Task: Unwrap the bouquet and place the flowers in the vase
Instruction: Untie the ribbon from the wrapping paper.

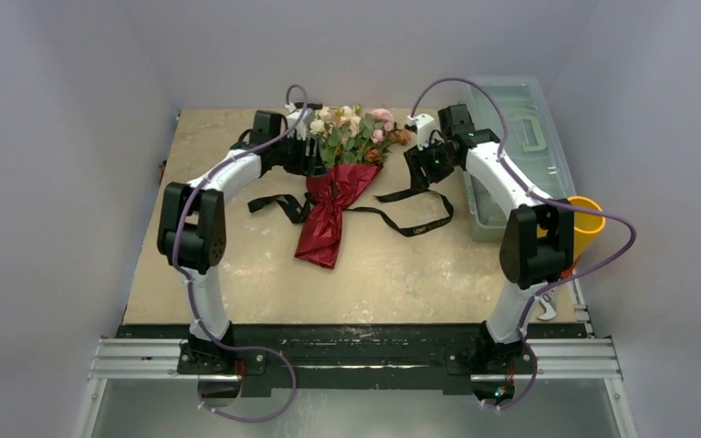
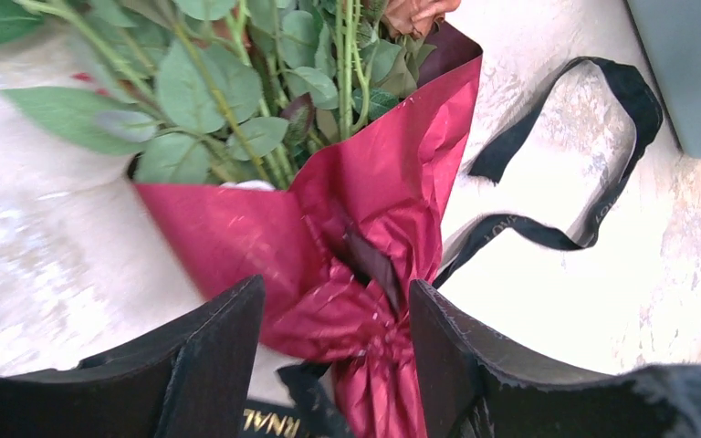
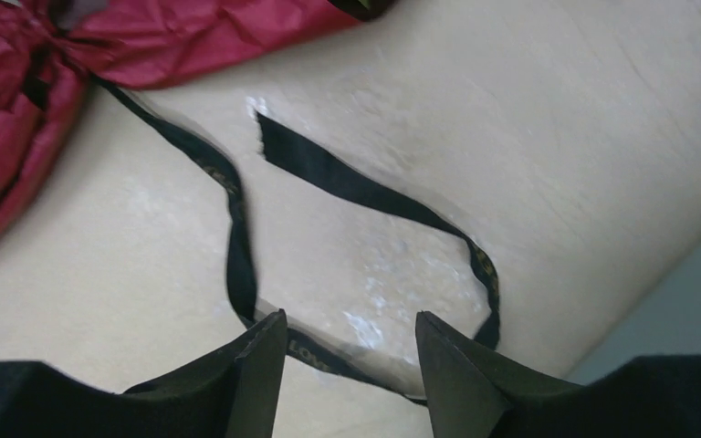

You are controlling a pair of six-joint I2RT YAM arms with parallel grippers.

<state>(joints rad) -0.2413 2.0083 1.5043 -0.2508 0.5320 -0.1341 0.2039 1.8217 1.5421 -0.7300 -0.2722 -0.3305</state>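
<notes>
One bouquet (image 1: 332,196) is laid centrally; one vase (image 1: 589,224) is seen at right, contents hidden. Left tool (image 2: 336,310) and right tool (image 3: 351,333) are spread apart.

only readable text is gold print on the black ribbon (image 1: 429,227) trailing from the bouquet (image 1: 327,219); from the top view it starts "love" and the rest is too small to make out. left wrist view: "rnal" shows on the ribbon (image 2: 265,422) strip at the bottom edge, with the start of the word cut off. right wrist view: gold letters on the ribbon (image 3: 303,351) begin "lo", the rest unreadable.
</notes>
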